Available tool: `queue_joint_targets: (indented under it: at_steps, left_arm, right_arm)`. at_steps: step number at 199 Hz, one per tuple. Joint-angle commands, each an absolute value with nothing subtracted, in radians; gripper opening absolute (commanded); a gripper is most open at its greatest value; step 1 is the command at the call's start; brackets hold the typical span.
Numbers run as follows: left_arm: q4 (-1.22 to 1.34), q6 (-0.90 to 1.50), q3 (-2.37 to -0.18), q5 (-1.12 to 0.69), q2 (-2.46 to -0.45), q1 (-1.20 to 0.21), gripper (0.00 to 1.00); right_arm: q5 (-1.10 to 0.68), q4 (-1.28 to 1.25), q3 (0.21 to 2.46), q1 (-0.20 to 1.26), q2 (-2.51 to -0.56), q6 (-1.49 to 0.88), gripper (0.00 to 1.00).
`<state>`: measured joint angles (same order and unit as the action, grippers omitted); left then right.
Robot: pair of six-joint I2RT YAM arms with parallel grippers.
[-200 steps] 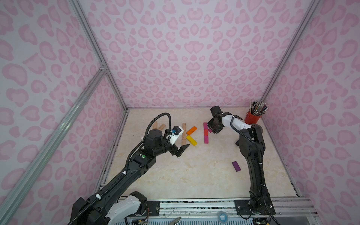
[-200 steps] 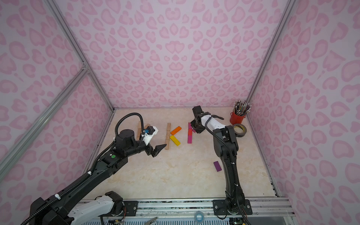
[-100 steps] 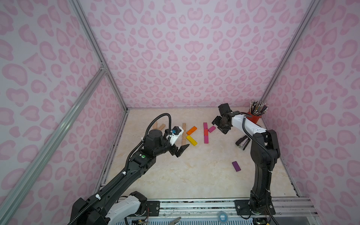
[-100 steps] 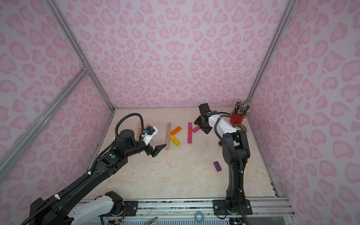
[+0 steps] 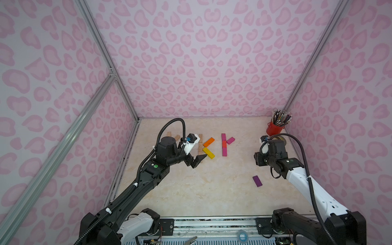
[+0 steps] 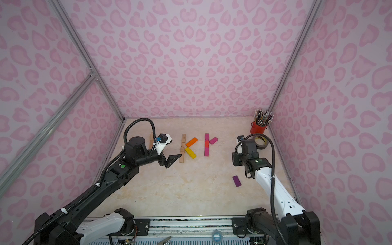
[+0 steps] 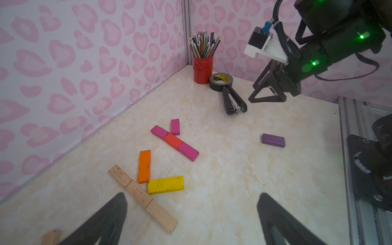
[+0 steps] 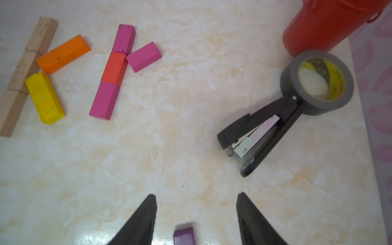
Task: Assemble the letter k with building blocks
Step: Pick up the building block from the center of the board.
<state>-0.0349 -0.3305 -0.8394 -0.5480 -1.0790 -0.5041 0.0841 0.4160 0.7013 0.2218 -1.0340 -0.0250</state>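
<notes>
Three plain wood blocks (image 5: 200, 146) lie end to end as a stem, with an orange block (image 5: 209, 142) and a yellow block (image 5: 208, 153) slanting off its right side. Right of them runs a magenta-red-magenta stem (image 5: 224, 144) with a small magenta block (image 5: 230, 140) slanting off its upper part. A purple block (image 5: 257, 181) lies alone nearer the front. My left gripper (image 5: 197, 161) hovers open and empty by the wood stem's near end. My right gripper (image 8: 196, 194) is open and empty above the table, the purple block (image 8: 184, 235) just below it.
A red cup of pencils (image 5: 275, 128) stands in the far right corner, with a grey tape roll (image 6: 261, 142) and a black stapler (image 7: 233, 101) beside it. Two more wood blocks (image 5: 169, 134) lie behind my left wrist. Pink walls close in three sides.
My right arm has pulled back from the magenta stem to the right and toward the front, leaving the small magenta block slanted against it. The left arm has not moved.
</notes>
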Motion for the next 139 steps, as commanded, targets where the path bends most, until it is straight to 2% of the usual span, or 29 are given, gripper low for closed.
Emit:
queue_joint_targets:
  at_steps: [1,36,71,108,139]
  left_arm:
    - [-0.010,-0.331,-0.826,-0.564,-1.057,-0.506,0.98]
    - [-0.025,-0.341,-0.828,-0.557,-1.060,-0.524,0.98]
    - [-0.029,-0.352,-0.825,-0.544,-1.054,-0.539,0.98]
    - [-0.029,-0.359,-0.818,-0.532,-1.049,-0.543,0.98]
    - [-0.026,-0.355,-0.816,-0.530,-1.052,-0.545,0.98]
  right_arm:
    - [0.135,0.376,0.599,0.215,-0.950,0.175,0.58]
    - [0.004,0.445,0.578,0.206,-0.942,0.253,0.65]
    - [-0.173,0.539,0.662,0.175,-1.112,0.358,0.67]
    - [-0.071,0.725,0.802,0.178,-1.307,0.403,0.65]
    - [-0.053,0.754,0.785,0.182,-1.315,0.389,0.65]
